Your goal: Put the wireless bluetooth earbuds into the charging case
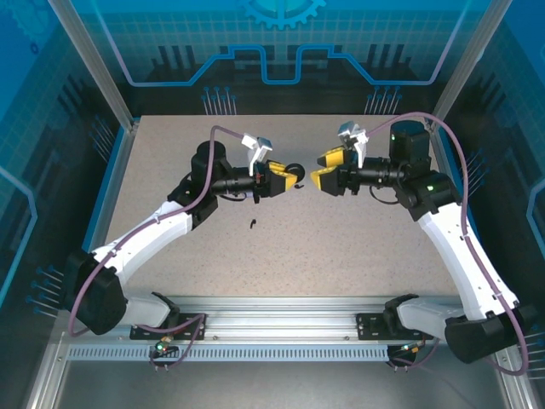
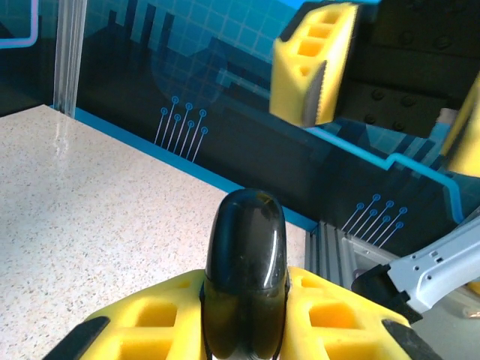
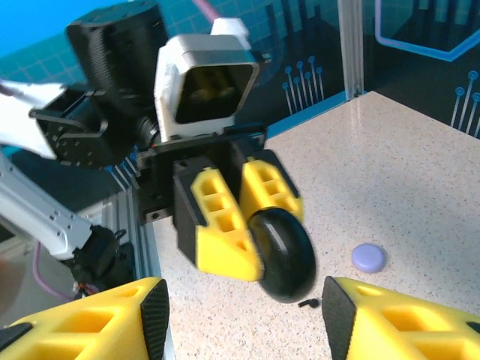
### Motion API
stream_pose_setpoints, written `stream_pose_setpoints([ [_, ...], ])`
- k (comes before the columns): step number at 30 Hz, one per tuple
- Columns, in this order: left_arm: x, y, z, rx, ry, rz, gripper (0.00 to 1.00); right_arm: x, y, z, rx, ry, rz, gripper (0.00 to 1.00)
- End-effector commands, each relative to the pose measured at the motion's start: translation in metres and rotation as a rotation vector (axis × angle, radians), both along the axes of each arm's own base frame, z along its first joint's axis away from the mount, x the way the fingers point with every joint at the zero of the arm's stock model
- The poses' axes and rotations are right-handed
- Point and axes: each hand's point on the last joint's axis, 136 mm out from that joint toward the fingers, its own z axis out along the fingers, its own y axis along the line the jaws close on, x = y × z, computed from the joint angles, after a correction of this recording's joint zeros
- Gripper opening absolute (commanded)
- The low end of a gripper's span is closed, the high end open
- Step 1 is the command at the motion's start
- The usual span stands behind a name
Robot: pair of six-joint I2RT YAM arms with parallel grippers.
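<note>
My left gripper (image 1: 292,175) is shut on a glossy black rounded charging case (image 2: 247,262) and holds it above the table, its lid closed along the seam. The case sticks out past the yellow fingertips (image 3: 225,232). My right gripper (image 1: 322,169) faces it from the right, a short gap away, open with nothing between its fingers (image 3: 150,315). One tiny black earbud (image 1: 255,224) lies on the table below and in front of the left gripper. In the right wrist view that earbud (image 3: 307,303) shows just under the held case (image 3: 285,255).
A small round lavender case (image 3: 368,257) lies on the speckled table (image 1: 358,247) beyond the held black case. Glass walls with aluminium posts (image 1: 102,68) enclose the table at the sides and back. A metal rail (image 1: 281,307) runs along the near edge.
</note>
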Motion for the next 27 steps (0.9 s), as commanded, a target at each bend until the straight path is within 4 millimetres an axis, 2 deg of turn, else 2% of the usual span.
stream_pose_setpoints([
  [1,-0.013,0.001,0.012,0.0,-0.143,-0.055,0.02,-0.015,0.004,-0.005,-0.069,-0.021,0.063,0.59],
  [3,-0.016,0.002,0.012,-0.014,-0.171,-0.053,0.01,-0.025,0.009,-0.004,-0.074,0.003,0.121,0.59],
  [8,-0.023,0.001,0.013,-0.026,-0.18,-0.095,0.02,-0.028,0.016,-0.01,-0.123,-0.027,0.146,0.6],
  [18,-0.049,-0.005,0.02,-0.037,-0.227,-0.2,0.05,-0.017,0.024,-0.019,-0.16,0.023,0.154,0.59],
  [27,-0.055,-0.008,0.021,-0.031,-0.233,-0.215,0.06,-0.006,0.025,-0.023,-0.182,0.036,0.121,0.59],
])
